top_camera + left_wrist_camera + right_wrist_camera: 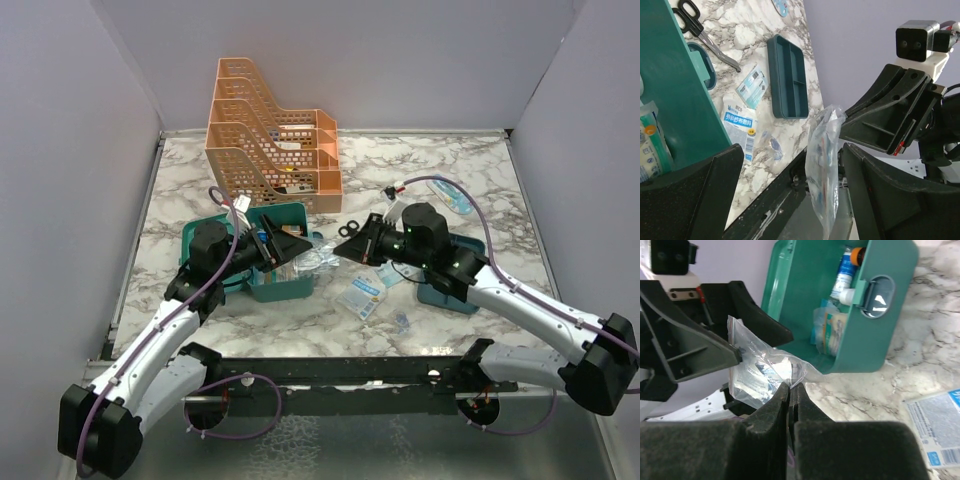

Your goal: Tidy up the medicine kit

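One bag [752,382] hangs pinched in the right end effector [791,390], between the left end effector's [792,150] spread fingers; the open kit [875,340] lies just below, leftward.

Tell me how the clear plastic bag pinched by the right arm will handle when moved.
The clear plastic bag is probably floppy: it crumples and hangs limp from the shut jaws of the right gripper. Likely light, since one edge pinch carries it. Its glossy film may slip.
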You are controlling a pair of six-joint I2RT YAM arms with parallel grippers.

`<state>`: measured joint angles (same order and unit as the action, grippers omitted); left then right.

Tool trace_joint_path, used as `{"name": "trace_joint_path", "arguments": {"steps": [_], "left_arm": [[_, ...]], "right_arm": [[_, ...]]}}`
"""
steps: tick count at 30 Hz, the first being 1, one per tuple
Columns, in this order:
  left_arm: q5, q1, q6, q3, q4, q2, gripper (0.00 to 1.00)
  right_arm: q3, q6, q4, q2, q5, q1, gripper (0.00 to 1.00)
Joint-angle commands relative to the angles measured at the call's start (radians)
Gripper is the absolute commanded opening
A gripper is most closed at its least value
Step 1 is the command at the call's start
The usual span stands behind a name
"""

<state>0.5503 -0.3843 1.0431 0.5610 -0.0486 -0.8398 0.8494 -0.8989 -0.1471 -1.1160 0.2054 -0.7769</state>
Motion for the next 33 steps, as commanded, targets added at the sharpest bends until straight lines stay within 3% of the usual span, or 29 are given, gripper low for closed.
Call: {"name": "trace_joint_path", "arguments": {"steps": [1,8,15,18,21,24,26,33], "left_arm": [[0.011,-0.015,0.102,-0.041,-0.161,0.015,0.79],[0.04,-0.024,0.11,-0.043,-0.164,-0.009,0.46],[0.0,-0.025,0.068,-0.056,-0.126,0.008,0.23],[-0.017,-0.025,0.025,-0.039,-0.082,0.0,0.23],[-0.01,-0.025,0.002,-0.023,-0.047,-0.014,0.53],[0.032,-0.026,0.002,-0.017,-0.054,-0.032,0.62],[0.061,-0.027,0.0,-0.017,-0.064,-0.042,0.61],[0.05,-0.027,-0.024,-0.018,-0.067,-0.034,0.26]], "right_arm": [[0.009,-0.047,0.102,-0.036,0.082,-0.001,0.01],[0.035,-0.04,0.106,-0.113,0.062,-0.001,0.01],[0.023,-0.033,0.141,-0.139,0.036,-0.001,0.01],[0.023,-0.035,0.154,-0.14,0.043,-0.001,0.01],[0.019,-0.025,0.167,-0.135,0.046,-0.001,0.01],[0.023,-0.021,0.168,-0.134,0.048,0.0,0.01],[0.026,-0.023,0.172,-0.139,0.05,-0.001,0.01],[0.029,-0.024,0.162,-0.149,0.047,-0.001,0.01]]}}
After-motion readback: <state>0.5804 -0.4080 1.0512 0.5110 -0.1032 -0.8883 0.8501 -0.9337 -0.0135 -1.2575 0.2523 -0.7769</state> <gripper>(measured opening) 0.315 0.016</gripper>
